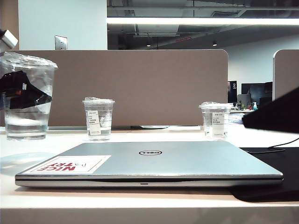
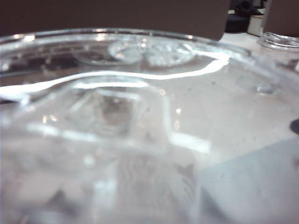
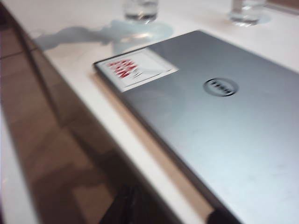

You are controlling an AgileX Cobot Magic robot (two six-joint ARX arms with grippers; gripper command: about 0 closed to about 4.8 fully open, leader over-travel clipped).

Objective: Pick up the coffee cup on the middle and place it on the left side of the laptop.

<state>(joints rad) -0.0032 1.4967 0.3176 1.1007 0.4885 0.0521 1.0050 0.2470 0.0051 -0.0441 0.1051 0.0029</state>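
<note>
Table (image 1: 140,205): pale top, carrying everything; a bare strip is lying open along the laptop's left edge, with a soft shadow falling on it.

Laptop (image 1: 154,161): lying flat and closed, long axis running across the exterior view, front edge facing the camera. Its right end is sitting over a black mat (image 1: 268,175).

Coffee cup (image 1: 27,93): standing upright at far left of the exterior view, long axis vertical, lid up, some clear liquid in the bottom. It is hanging clear of the table, over the bare strip left of the laptop and apart from it. In the left wrist view its crinkled lid is filling nearly the whole frame.

Left gripper (image 1: 24,95): showing dark through the cup wall at mid-height, clamping the coffee cup.

Right gripper (image 3: 127,207): only a dark blur at the right of the exterior view; cannot tell whether the jaws are apart or together.

Two shorter labelled cups, one (image 1: 98,119) behind the laptop's left half and one (image 1: 215,120) behind its right half, both standing upright.

Sticker (image 1: 70,164): sitting on the lid's left front corner.
</note>
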